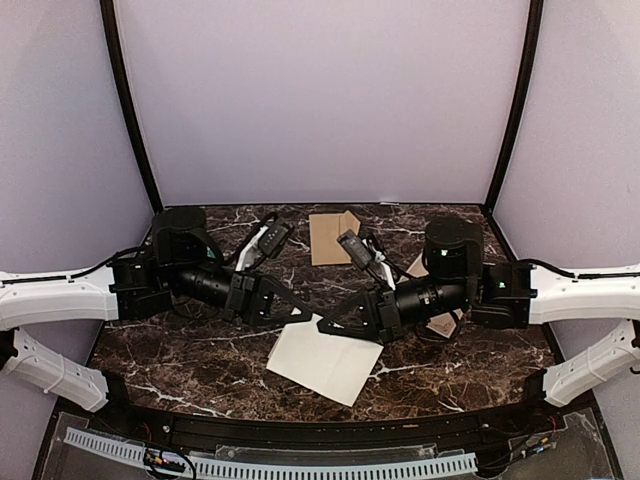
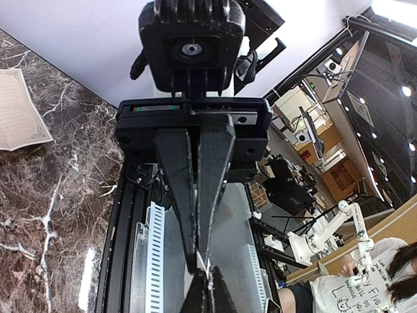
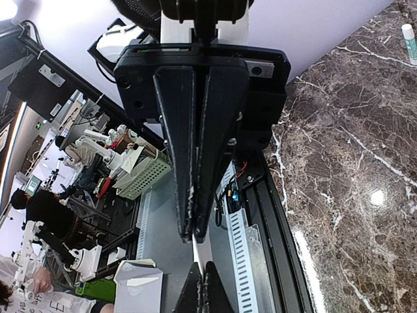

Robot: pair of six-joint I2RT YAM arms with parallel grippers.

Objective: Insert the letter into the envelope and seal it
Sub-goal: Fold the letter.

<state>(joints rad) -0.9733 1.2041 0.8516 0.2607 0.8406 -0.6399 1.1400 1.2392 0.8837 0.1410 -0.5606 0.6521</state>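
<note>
The left tool (image 1: 311, 316) is closed on the edge of a white paper: in the left wrist view its two dark fingers (image 2: 176, 195) lie flat against each other down to the tips. The right tool (image 1: 326, 323) is closed the same way on the paper's edge, its long fingers (image 3: 177, 150) pressed together along their length in the right wrist view. Seen from above, both tools reach inward from opposite sides and their tips nearly meet over the middle of the dark marbled worktop (image 1: 180, 360). Just beneath and in front of those tips hangs the white paper, held well above the worktop and turned at an angle, near the front edge. A corner of the letter (image 2: 16, 111) shows at the left edge of the left wrist view, with ruled lines and a thin ornate border facing up. The envelope (image 1: 332, 238) lies flat at the far edge of the worktop, about midway between the arms and well apart from the white paper. A piece of brown paper (image 1: 441, 324) peeks out from under the right arm, mostly hidden. A small white tube (image 3: 408, 40) lies on the marble at the upper right edge of the right wrist view. A white slotted cable duct (image 1: 300, 466) runs along the front below the worktop.
</note>
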